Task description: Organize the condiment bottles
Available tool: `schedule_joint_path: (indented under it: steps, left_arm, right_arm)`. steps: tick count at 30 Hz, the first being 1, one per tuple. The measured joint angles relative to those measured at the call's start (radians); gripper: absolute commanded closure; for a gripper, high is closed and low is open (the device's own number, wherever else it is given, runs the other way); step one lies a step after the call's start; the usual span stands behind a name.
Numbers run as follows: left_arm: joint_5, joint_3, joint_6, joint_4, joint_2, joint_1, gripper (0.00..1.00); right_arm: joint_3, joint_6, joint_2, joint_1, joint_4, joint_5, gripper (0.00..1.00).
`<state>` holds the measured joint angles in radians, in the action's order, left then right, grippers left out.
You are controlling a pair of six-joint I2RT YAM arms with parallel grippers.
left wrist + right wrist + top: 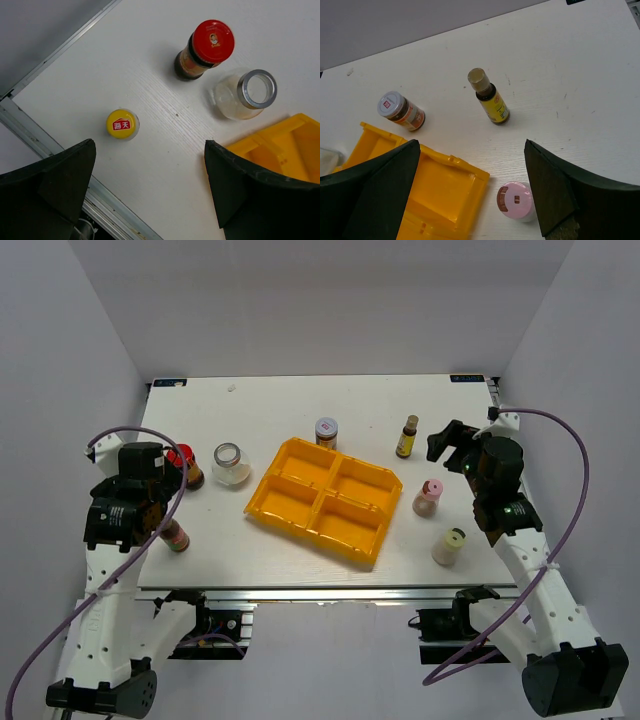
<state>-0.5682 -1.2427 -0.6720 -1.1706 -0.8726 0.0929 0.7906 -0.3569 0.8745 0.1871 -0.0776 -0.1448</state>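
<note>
The condiment bottles stand scattered around the yellow tray (325, 500). Left of the tray are a red-capped jar (214, 41), a clear glass jar (245, 95) and a slim bottle with a yellow cap (122, 124). My left gripper (150, 190) hangs open above the bare table near them, holding nothing. A silver-lidded jar (400, 111) and a slim brown bottle (489, 97) stand behind the tray. To its right are a pink-capped bottle (516, 201) and a pale-yellow-capped bottle (450, 546). My right gripper (470, 190) is open and empty above the pink-capped bottle.
The tray's four compartments hold nothing. The table's near edge with its metal rail (60, 165) runs just under my left gripper. White walls close in the table on the left, right and back.
</note>
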Motion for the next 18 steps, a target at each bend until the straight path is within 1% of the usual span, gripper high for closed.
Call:
schedule_joint_path:
  steps: [7, 11, 15, 18]
  left_arm:
    - [-0.049, 0.119, -0.089, -0.032, 0.005, 0.0, 0.02]
    - [-0.058, 0.193, -0.116, -0.019, -0.005, 0.0, 0.02]
    - [-0.073, 0.22, -0.124, 0.011, -0.016, 0.0, 0.02]
    - [-0.1, 0.221, -0.134, 0.026, -0.051, 0.0, 0.02]
  right_arm:
    - [-0.012, 0.021, 0.003, 0.0, 0.046, 0.07, 0.11]
    - [-0.025, 0.041, 0.008, 0.0, 0.059, 0.099, 0.11]
    - [-0.029, 0.05, 0.018, 0.0, 0.059, 0.106, 0.11]
    - [-0.029, 0.053, 0.024, 0.0, 0.06, 0.112, 0.11]
